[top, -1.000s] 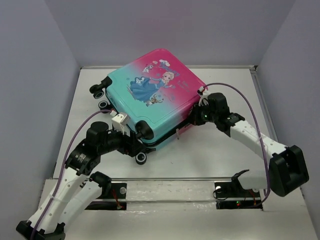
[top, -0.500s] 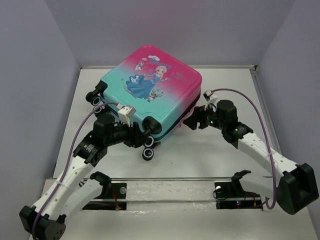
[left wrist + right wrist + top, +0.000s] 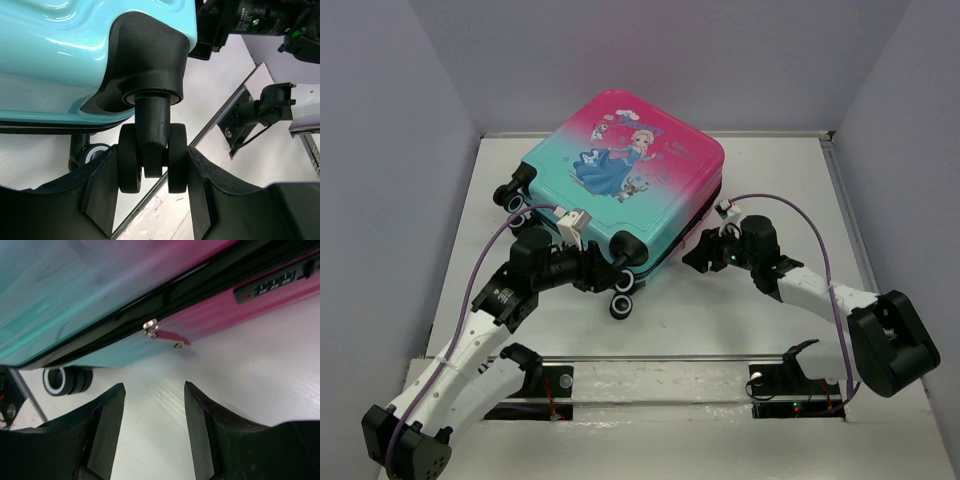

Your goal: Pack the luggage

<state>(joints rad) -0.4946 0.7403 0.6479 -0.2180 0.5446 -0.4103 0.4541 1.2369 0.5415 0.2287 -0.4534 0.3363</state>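
Two fingers of the left gripper pinch one twin caster of the single suitcase, which lies flat toward the back of the table. Two fingers of the right gripper are spread and empty near one zipper pull.

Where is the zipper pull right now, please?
In the right wrist view, the zipper pull hangs from the luggage seam just above the open right gripper.

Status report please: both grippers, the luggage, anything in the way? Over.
Left gripper: jaws shut on a wheel. Right gripper: open, empty, facing the zipper pull. Luggage: shell closed, picture side up. Nothing seen in the way.
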